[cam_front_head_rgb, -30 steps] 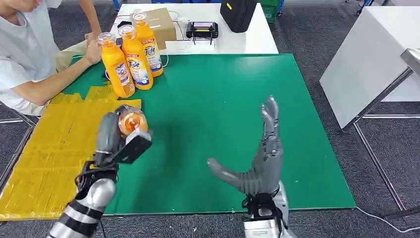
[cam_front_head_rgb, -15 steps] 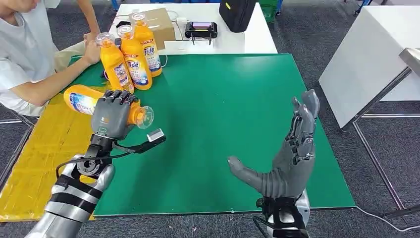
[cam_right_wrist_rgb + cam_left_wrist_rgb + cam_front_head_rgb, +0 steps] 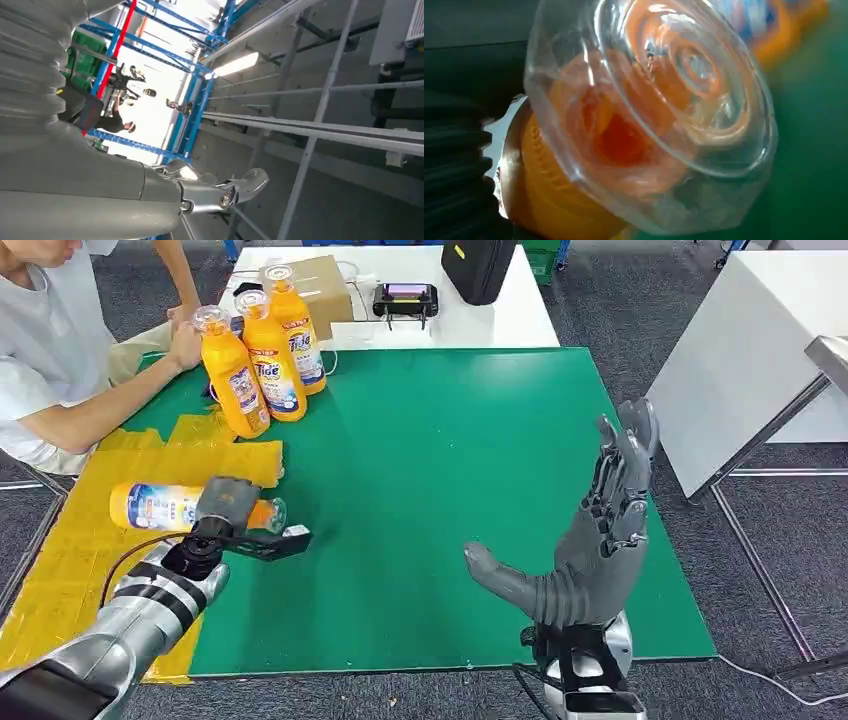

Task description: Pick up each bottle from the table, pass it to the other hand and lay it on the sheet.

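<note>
Four orange bottles in the head view. Three standing bottles (image 3: 262, 355) upright in a tight row at the far left corner of the green mat (image 3: 430, 460), touching or nearly touching one another, clear caps up. One held bottle (image 3: 165, 506) on its side over the yellow sheet (image 3: 90, 540), just off the mat's left edge, label up, clear cap toward the mat, base away from it. Left hand (image 3: 228, 504) wrapped round the neck end of that bottle, gripping it, fingers curled over the top. Whether the bottle's body already touches the sheet — cannot tell. Close behind that hand, the clear cap (image 3: 649, 115) with the orange spout inside, green mat blurred beyond.

Right hand (image 3: 590, 540) raised above the near right part of the mat, holding nothing — fingers straight and pointing away, thumb spread out toward the mat's middle. Well apart from every bottle.

Beside the mat's far left corner, a person (image 3: 60, 350) seated, hands close to the standing bottles. Beyond the mat's far edge, a white bench (image 3: 500, 325) carrying a cardboard box (image 3: 325, 285), a small handheld device (image 3: 405, 298) and a black bag (image 3: 482, 265). Right of the mat, across a strip of grey floor, another white bench (image 3: 740, 360).
</note>
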Robot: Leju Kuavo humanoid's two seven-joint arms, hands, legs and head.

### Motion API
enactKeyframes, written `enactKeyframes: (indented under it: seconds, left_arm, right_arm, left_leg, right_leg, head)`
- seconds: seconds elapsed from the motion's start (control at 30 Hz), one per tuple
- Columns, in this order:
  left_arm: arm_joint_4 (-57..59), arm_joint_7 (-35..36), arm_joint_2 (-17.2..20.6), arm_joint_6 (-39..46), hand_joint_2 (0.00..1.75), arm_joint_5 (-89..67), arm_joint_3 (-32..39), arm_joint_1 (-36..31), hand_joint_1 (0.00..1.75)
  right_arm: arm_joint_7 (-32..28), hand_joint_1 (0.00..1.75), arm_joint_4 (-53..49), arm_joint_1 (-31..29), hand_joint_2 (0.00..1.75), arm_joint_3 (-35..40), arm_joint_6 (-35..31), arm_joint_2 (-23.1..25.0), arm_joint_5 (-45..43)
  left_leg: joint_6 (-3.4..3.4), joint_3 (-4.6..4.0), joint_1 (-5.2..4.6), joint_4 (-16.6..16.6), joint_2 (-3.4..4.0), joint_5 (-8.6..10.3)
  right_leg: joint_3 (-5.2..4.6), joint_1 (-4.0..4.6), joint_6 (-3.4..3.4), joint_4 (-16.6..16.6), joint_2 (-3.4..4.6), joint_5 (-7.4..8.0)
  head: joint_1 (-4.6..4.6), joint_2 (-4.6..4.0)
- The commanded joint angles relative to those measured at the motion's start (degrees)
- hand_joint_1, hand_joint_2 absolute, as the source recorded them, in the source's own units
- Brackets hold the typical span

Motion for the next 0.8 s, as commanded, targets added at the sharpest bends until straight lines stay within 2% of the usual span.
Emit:
enactKeyframes:
  seconds: [0.03,0.17,0.43,0.5,0.53,0.57,0.6,0.63,0.8]
  left_arm:
    - [13.95,-1.14,-2.62,-1.11,1.75,1.21,2.98,-2.55,1.75]
    - [13.93,-1.14,-2.65,-1.19,1.75,1.22,3.01,-2.67,1.75]
    - [13.93,-1.14,-2.65,-1.19,1.75,1.22,3.01,-2.67,1.75]
    - [14.48,-1.66,-3.16,-4.59,1.75,4.14,6.57,-1.77,1.75]
    - [14.63,-1.09,-3.23,-2.62,1.75,4.36,7.83,-0.75,1.26]
    - [15.06,-0.90,-3.27,-2.74,1.75,4.41,8.19,-0.36,0.61]
    - [15.68,-0.57,-3.39,-3.59,1.75,4.30,8.43,-0.09,0.19]
    - [15.46,-0.14,-3.47,-2.17,1.75,4.46,9.15,0.71,0.00]
    - [15.49,-2.02,-4.13,0.24,1.75,7.81,13.60,2.11,0.00]
  right_arm:
    - [0.22,0.00,3.30,-2.51,1.75,0.08,-0.37,-1.02,-0.45]
    - [0.22,0.00,3.28,-2.51,1.75,0.08,-0.37,-1.01,-0.45]
    - [0.22,0.00,3.28,-2.51,1.75,0.08,-0.37,-1.01,-0.45]
    - [0.42,0.00,3.63,-2.79,1.75,0.26,-0.17,-1.04,-0.78]
    - [0.60,0.00,4.24,-3.19,1.75,0.45,-0.08,-1.07,-0.85]
    - [0.68,0.00,4.63,-3.37,1.75,0.52,-0.10,-1.00,-0.86]
    - [0.90,0.00,5.10,-3.68,1.75,0.75,0.24,-1.02,-1.00]
    - [1.17,0.00,5.78,-4.04,1.75,0.85,0.43,-0.94,-1.12]
    - [1.60,0.00,6.69,-4.06,1.75,1.01,0.32,-1.06,-1.08]
  left_leg:
    - [-0.05,0.23,0.05,-0.04,-0.15,-0.06]
    - [-0.07,0.36,0.04,-0.08,-0.04,-0.10]
    - [-0.09,0.56,0.03,-0.08,-0.06,-0.10]
    - [-0.09,0.59,0.04,-0.08,-0.06,-0.11]
    - [-0.08,0.60,0.01,-0.10,-0.03,-0.10]
    - [-0.11,0.69,0.04,-0.12,0.02,-0.14]
    - [-0.09,0.69,0.02,-0.13,0.05,-0.13]
    - [-0.08,0.70,-0.01,-0.15,0.03,-0.11]
    - [-0.12,0.91,0.01,-0.21,0.04,-0.12]
  right_leg:
    - [0.30,0.02,-0.05,-0.07,0.13,-0.08]
    - [0.38,0.01,-0.08,-0.07,0.41,-0.04]
    - [0.56,0.00,-0.06,-0.06,0.28,-0.04]
    - [0.60,0.00,-0.06,-0.07,0.31,-0.05]
    - [0.59,-0.02,-0.05,-0.07,0.29,-0.04]
    - [0.66,-0.01,-0.09,-0.10,0.47,-0.04]
    - [0.67,-0.02,-0.07,-0.11,0.43,-0.03]
    - [0.69,-0.04,-0.06,-0.10,0.36,-0.03]
    - [0.88,-0.04,-0.08,-0.14,0.49,-0.01]
  head:
    - [0.07,0.00]
    - [0.02,0.00]
    - [0.04,0.00]
    - [0.04,0.00]
    - [0.04,0.00]
    - [0.02,0.00]
    - [0.04,0.00]
    - [0.02,0.00]
    - [0.04,0.00]
